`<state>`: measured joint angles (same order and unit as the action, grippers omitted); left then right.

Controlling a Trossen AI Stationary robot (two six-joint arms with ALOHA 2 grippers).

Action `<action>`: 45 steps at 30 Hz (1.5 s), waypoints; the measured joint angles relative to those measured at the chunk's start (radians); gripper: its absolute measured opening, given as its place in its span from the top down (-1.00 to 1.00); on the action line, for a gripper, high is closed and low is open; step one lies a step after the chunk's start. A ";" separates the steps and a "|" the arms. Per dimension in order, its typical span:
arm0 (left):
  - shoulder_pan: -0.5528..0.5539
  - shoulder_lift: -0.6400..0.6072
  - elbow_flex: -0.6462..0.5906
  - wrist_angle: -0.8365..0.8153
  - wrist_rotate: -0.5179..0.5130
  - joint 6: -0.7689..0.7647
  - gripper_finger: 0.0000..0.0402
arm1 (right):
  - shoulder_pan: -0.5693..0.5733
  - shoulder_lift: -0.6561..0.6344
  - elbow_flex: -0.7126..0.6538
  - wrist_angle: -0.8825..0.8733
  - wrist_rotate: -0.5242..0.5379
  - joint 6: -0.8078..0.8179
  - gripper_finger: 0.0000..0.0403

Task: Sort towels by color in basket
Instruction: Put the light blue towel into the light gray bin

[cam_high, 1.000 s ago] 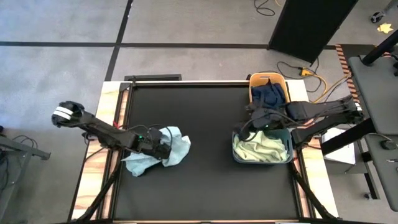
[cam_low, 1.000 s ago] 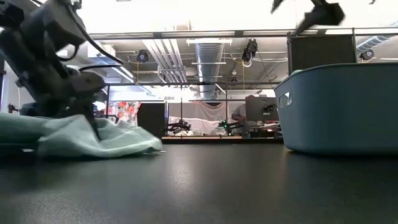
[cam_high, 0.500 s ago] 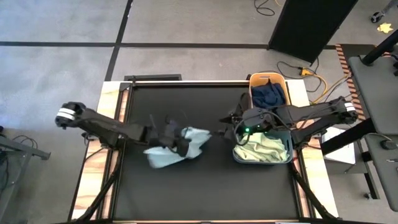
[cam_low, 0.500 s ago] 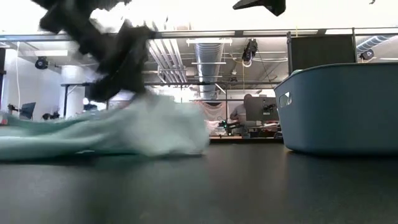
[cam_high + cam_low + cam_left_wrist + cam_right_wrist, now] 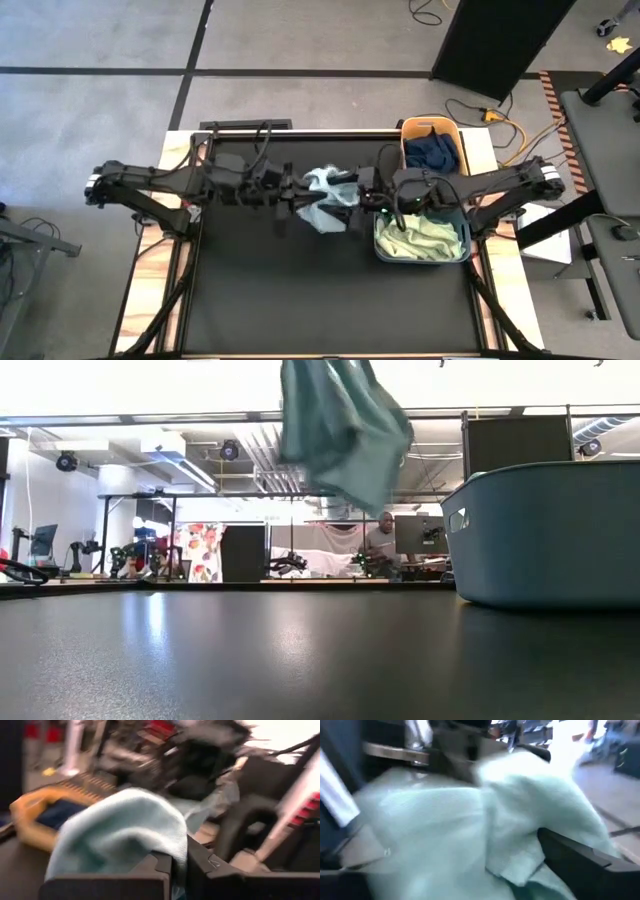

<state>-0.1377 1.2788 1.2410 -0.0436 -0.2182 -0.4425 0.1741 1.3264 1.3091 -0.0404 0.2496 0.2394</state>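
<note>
A light blue towel [image 5: 322, 196] hangs in the air over the middle of the black table [image 5: 250, 300]; the low view shows the towel [image 5: 345, 430] well clear of the tabletop. My left gripper [image 5: 304, 195] reaches in level from the left and is shut on it. My right gripper [image 5: 352, 196] reaches in level from the right and is open, with the towel [image 5: 460, 825] bulging between its two fingers. A pale yellow-green towel [image 5: 420, 238] lies in the teal bin [image 5: 466, 232]. A navy towel [image 5: 432, 152] lies in the yellow bin [image 5: 408, 128]. My left gripper pinches a bunched fold of the light blue towel [image 5: 176, 851] between its two fingers [image 5: 160, 870]. The fingers come level from the table's left side. The towel billows over and hangs below them, slack and lifted clear of the table. My right gripper's open fingers [image 5: 580, 855] stand on either side of the towel; I cannot tell whether they touch it.
The teal bin [image 5: 550, 530] stands at the table's right side with the yellow bin [image 5: 25, 820] behind it toward the far edge. The near and left parts of the black tabletop [image 5: 250, 650] are bare. Cables lie on the floor beyond the far right corner.
My left gripper has taken hold of the light blue towel at the table's left, risen fast and swung toward the right and far side, tipping to level. The whole towel has been lifted clear of the table. My right gripper has moved left from above the teal bin toward the towel, tipping level.
</note>
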 joint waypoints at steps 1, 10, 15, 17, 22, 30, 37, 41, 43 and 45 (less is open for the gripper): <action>0.002 0.012 0.037 0.002 0.033 0.019 0.99 | -0.001 0.014 0.020 0.017 0.023 -0.014 -0.57; 0.004 0.121 0.269 -0.090 0.146 0.124 0.92 | -0.002 0.147 0.227 -0.016 0.063 -0.096 -0.04; 0.005 0.140 0.389 -0.315 0.096 0.223 0.73 | -0.002 0.164 0.310 -0.196 0.064 -0.042 0.65; 0.003 0.128 0.449 -0.411 0.092 0.259 0.62 | -0.002 0.149 0.329 -0.270 0.066 -0.016 0.87; 0.003 0.098 0.614 -0.772 0.022 0.317 0.36 | -0.002 0.080 0.405 -0.590 0.128 0.121 0.93; 0.001 0.009 0.657 -1.080 -0.098 0.265 0.19 | 0.000 -0.045 0.489 -1.279 0.096 0.470 0.94; 0.001 -0.078 0.492 -0.982 -0.116 0.251 0.21 | 0.014 -0.157 0.367 -1.450 -0.052 0.574 0.94; 0.001 -0.111 0.400 -0.919 -0.116 0.239 0.21 | 0.013 -0.190 0.257 -1.555 -0.056 0.678 0.94; 0.001 -0.122 0.365 -0.908 -0.115 0.219 0.21 | 0.013 -0.220 0.167 -1.503 -0.068 0.742 0.94; 0.001 -0.136 0.337 -0.897 -0.116 0.202 0.21 | 0.013 -0.227 0.083 -1.504 -0.075 0.867 0.94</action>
<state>-0.1368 1.1432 1.5778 -0.9407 -0.3339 -0.2401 0.1875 1.0990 1.3925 -1.5444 0.1744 1.1063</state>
